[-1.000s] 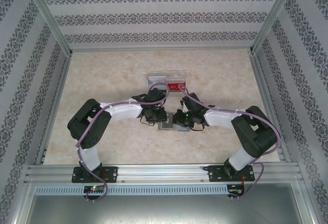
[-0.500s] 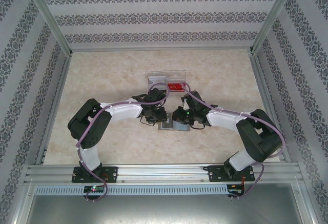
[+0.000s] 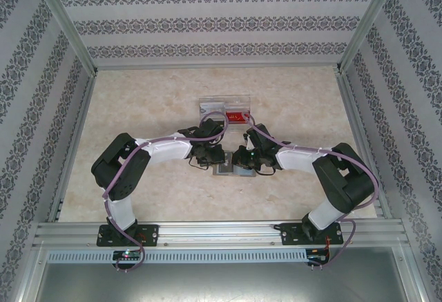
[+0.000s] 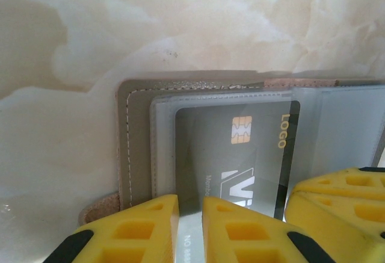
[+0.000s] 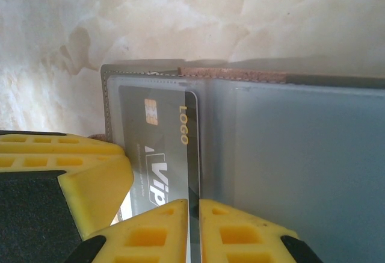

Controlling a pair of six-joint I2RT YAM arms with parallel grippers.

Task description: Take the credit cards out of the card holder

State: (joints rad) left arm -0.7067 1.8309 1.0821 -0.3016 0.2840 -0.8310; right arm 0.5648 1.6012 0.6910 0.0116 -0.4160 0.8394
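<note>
The left fingers (image 4: 240, 233) are squeezed almost shut over the left part of the card holder (image 4: 135, 142), probably so it can't slide. The right fingers (image 5: 240, 236) pinch the dark card (image 5: 159, 148) by its edge, ready to pull it from its pocket. The holder lies open and flat, mid-worktop (image 3: 138, 108), nearer the front edge. Farther back, a red card (image 3: 237, 116) sits in the clear box (image 3: 214, 103), likely where the cards go.

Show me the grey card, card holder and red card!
grey card (image 4: 236, 162): left wrist view, middle of its face.
card holder (image 4: 136, 148): left wrist view, stitched left edge.
red card (image 3: 237, 116): top view, its middle.
</note>
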